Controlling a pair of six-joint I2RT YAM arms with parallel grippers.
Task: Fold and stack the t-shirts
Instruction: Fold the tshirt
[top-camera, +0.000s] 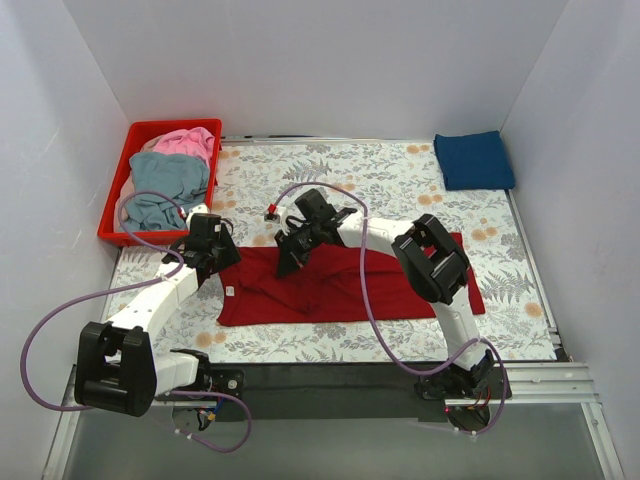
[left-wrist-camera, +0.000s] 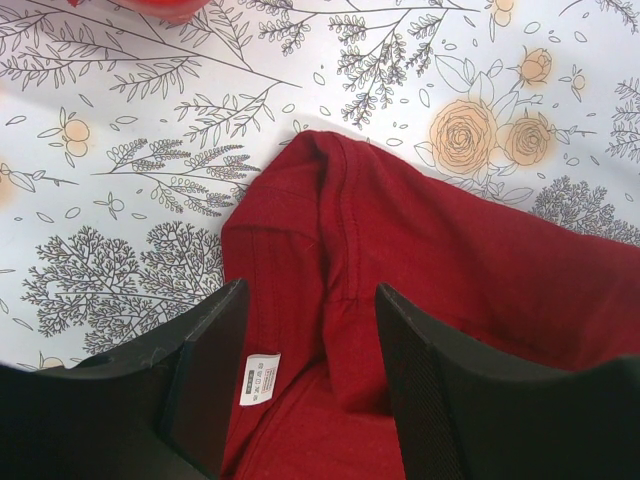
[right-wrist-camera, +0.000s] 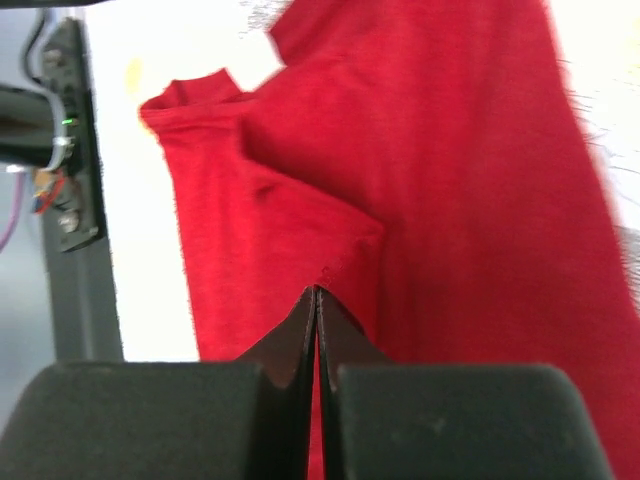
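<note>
While the right gripper (right-wrist-camera: 315, 295) pinches a ridge of the dark red t-shirt (top-camera: 340, 290), jaws pressed together, the left gripper (left-wrist-camera: 312, 300) straddles its left edge, half open. Shirt lies mid-table, toward the near edge. Looks mid-fold; left needs to grab next, I'd guess.

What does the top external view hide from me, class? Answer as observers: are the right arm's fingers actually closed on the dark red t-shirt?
Observer: Yes. The right wrist view shows the right gripper shut, pinching a fold of the dark red t-shirt.
Operator: And on the left?
Observer: The left gripper is open, with a raised seam ridge of the shirt between its fingers.
Operator: That white speck near them?
Observer: A care label, lying on the cloth beside one finger.
</note>
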